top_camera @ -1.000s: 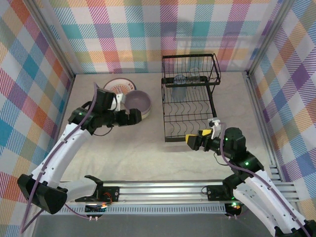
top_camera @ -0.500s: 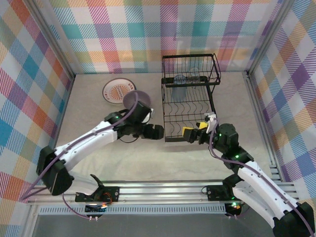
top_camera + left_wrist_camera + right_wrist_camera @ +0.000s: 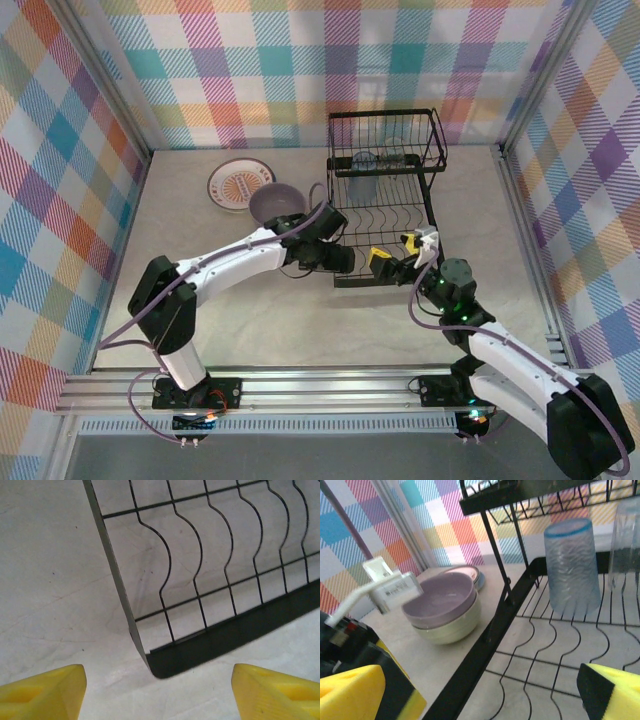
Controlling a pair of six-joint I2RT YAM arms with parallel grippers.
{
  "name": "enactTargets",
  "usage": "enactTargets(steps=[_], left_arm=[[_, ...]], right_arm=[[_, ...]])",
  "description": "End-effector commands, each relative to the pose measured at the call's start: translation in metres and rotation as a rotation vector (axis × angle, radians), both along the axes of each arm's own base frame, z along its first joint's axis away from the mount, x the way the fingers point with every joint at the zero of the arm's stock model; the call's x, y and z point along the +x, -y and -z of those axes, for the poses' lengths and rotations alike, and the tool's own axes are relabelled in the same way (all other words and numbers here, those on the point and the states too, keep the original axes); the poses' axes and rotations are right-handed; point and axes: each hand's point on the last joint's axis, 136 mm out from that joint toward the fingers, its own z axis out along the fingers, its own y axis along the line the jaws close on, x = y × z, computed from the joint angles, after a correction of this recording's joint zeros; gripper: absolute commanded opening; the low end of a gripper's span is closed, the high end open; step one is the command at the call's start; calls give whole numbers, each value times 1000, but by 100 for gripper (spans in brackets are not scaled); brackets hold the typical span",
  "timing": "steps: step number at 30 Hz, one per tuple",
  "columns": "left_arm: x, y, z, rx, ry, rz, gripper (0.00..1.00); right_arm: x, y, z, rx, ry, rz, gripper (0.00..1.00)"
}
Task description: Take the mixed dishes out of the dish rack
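Far left on the counter [image 3: 280,320] the sunburst plate [image 3: 240,184] lies flat, well away from both my pincers. Just right of it the lavender bowl [image 3: 277,204] sits nested in the pale green bowl [image 3: 454,626], both mouth up. They're close to the left side of the dish rack [image 3: 383,208], and I can't tell if they touch it.

My left pincer [image 3: 347,261] hangs over the rack's near-left corner. From the wrist its yellow fingers [image 3: 42,692] are spread apart, with nothing between them but that corner of the tray down below. The bowls are off behind it, toward the back left.

The bluish tumbler [image 3: 362,163] is at the far end of the rack's bottom level, tucked under the upper basket [image 3: 385,125]. It stands upright, long axis vertical; mouth up or down, I can't tell. A second clear glass [image 3: 626,540] stands just right of it, cut off by the frame.

My right pincer [image 3: 392,254] sits high over the rack's near edge, spread wide and holding nothing. It faces down the rack, with the tumbler well ahead of it.
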Motion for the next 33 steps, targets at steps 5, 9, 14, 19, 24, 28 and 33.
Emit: enactTargets(steps=[5, 9, 14, 19, 24, 28, 33], left_arm=[[19, 5, 8, 63, 39, -48, 74], [24, 5, 18, 94, 38, -59, 72], [25, 8, 29, 101, 20, -60, 68], [24, 13, 36, 92, -3, -58, 53], [18, 13, 41, 73, -32, -54, 33], [12, 12, 41, 63, -47, -55, 17], [8, 10, 40, 53, -52, -53, 2]], right_arm=[[7, 3, -20, 6, 133, 36, 99], [10, 1, -17, -4, 136, 35, 99], [13, -2, -12, -16, 128, 27, 99], [20, -3, -8, -37, 133, 42, 99], [25, -6, -4, -44, 135, 41, 99], [31, -10, -5, -53, 138, 35, 99], [35, -15, -5, -50, 141, 18, 99]])
